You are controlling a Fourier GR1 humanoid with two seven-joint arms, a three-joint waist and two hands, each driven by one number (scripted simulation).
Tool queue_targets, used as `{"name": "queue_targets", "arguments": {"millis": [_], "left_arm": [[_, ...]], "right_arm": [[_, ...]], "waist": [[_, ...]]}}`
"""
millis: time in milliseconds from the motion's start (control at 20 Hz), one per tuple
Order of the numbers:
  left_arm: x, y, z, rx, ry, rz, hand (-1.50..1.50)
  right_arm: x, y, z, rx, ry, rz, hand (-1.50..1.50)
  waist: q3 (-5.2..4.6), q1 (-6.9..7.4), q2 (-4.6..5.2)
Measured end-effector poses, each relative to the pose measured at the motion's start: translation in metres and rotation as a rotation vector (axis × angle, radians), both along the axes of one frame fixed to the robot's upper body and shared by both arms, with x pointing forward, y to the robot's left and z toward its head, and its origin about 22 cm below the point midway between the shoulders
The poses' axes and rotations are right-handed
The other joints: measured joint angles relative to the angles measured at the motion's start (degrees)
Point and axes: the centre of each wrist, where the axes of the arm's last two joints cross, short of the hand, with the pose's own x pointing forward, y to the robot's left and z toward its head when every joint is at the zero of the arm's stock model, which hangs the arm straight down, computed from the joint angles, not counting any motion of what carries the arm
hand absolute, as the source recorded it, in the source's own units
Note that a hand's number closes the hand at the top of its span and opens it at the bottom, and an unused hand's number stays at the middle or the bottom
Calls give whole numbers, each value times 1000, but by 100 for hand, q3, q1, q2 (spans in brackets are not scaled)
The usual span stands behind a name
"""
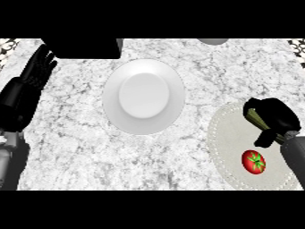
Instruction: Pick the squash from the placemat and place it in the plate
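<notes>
Head view: one white plate (143, 96), one tomato (254, 161) on one placemat (229, 134), right hand (273, 117) curled round one squash (254, 117), left hand (38, 67) open.

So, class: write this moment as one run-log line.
right robot hand: shut on squash over placemat | plate: bare | left robot hand: resting

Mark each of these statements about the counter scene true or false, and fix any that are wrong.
1. The plate holds the squash. False: it holds nothing.
2. The right hand is curled round the squash over the placemat. True.
3. A tomato lies on the placemat. True.
4. The left hand grips the plate. False: it rests open near the left edge, apart from the plate.
5. The tomato sits left of the plate. False: right.
</notes>
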Motion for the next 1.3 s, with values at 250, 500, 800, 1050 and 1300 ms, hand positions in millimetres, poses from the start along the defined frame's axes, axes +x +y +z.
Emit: {"name": "queue_targets", "arguments": {"millis": [250, 500, 800, 1050, 1300], "left_arm": [[2, -7, -4, -1, -7, -28, 0], [1, -8, 0, 1, -12, -25, 0], [0, 3, -4, 4, -3, -6, 0], [-4, 6, -6, 7, 5, 4, 0], [-1, 10, -12, 6, 8, 17, 0]], "right_arm": [[41, -41, 39, 6, -103, -79, 150], [60, -63, 67, 101, -174, -33, 150], [81, -42, 92, 323, -253, 152, 150], [96, -5, 108, 538, -259, 284, 150], [101, 41, 124, 631, -226, 379, 150]], "waist": [[36, 199, 86], [46, 210, 87], [36, 74, 27], [31, 1, -9], [27, -64, -20]]}}
